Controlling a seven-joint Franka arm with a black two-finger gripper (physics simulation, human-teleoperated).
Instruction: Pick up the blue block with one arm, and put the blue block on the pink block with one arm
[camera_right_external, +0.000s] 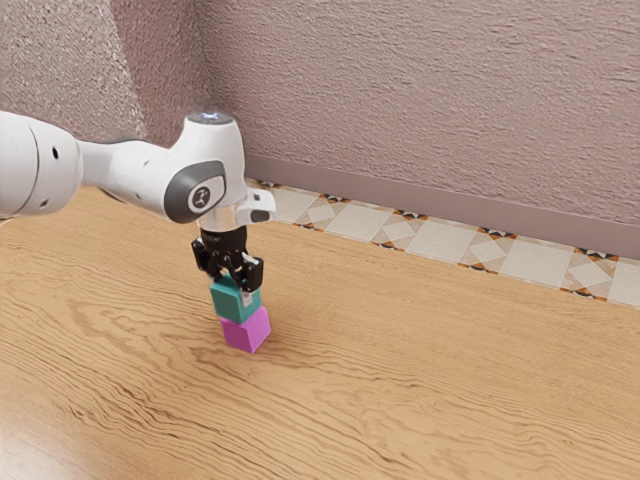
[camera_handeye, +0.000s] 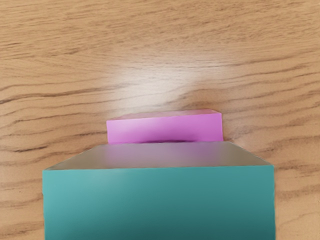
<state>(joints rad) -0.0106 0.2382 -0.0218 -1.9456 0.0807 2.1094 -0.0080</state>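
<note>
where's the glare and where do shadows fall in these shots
Wrist view: a pale glare patch on the wooden table beyond the pink block, a thin dark shadow where the blue block meets it. Exterior view: even, soft light, only a faint shadow on the table beside the pink block's base.

blue block (camera_right_external: 233, 298): teal cube, stacked on pink block (camera_right_external: 247, 330) | both upright
</note>
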